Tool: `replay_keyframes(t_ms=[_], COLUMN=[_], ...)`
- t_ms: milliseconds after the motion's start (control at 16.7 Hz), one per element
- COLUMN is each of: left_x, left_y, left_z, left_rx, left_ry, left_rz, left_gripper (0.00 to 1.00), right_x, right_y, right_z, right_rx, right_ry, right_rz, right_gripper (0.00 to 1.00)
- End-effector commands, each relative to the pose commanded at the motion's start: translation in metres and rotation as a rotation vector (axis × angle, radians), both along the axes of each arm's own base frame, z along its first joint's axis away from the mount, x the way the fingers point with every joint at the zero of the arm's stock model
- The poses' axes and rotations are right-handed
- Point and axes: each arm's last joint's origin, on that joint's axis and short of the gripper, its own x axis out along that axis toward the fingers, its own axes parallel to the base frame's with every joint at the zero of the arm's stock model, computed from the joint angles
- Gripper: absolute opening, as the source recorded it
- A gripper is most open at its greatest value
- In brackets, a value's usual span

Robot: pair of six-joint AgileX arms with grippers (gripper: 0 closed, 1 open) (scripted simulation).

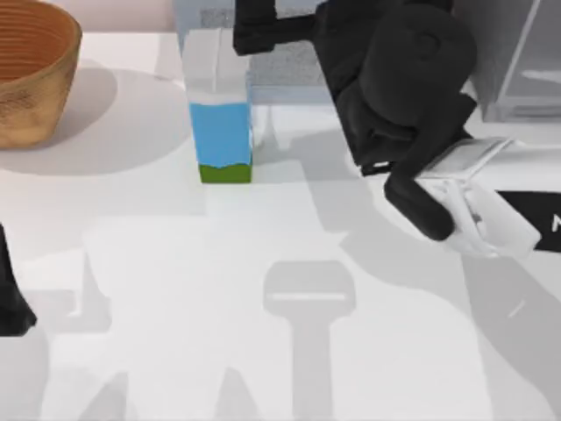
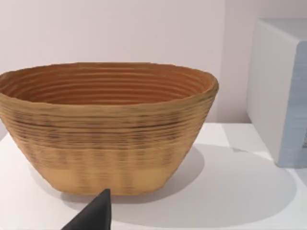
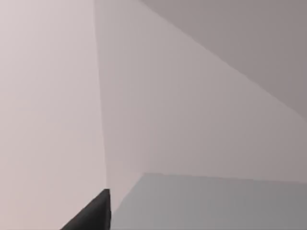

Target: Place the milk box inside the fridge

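Milk box [image 1: 221, 132], tall rectangular carton with white gabled top, bright blue middle and green band at the base: upright on the white counter [image 1: 158, 228], toward the back, just in front of the pale blue-grey microwave [image 1: 289, 70].

Right hand [image 1: 256, 33], black, up high at the back of the counter, just beside the carton's gabled top on its right. Cannot tell whether released or clenched, nor whether touching the carton. Aimed, going by the right wrist view, at the bare back wall over a grey-blue top surface, so probably not yet lined up on the carton.

Left hand [image 1: 10, 298], parked at the counter's left edge, state likewise impossible to tell; faces the woven tan wicker basket [image 2: 108, 129], which sits at the back left, well apart from the carton.

Handling, as a judgement: likely light to moderate in weight, stiff enough along the flat walls but liable to dent under a hard squeeze; smooth printed faces, so possibly slippery. Tall and narrow, hence easy to tip with a sideways nudge. Best taken across two opposite flat faces in the blue middle, not by the sloped gable.

Farther right, dark grey cabinet fridge with pale silver-framed glassy door [image 1: 521, 61], partly in view at the back right corner.
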Motion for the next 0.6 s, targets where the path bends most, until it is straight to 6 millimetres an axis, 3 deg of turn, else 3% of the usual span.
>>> replay_keyframes(t_ms=[360,600], left_x=[0.0,0.0], left_y=[0.0,0.0], left_z=[0.0,0.0], left_rx=[0.0,0.0], left_ry=[0.0,0.0], left_rz=[0.0,0.0], left_gripper=[1.0,1.0], right_x=[0.018,0.021], right_y=[0.059,0.096], right_z=[-0.053,-0.099], right_rx=[0.02,0.012], right_ry=[0.038,0.072], right_rz=[-0.048,-0.078], right_gripper=[1.0,1.0])
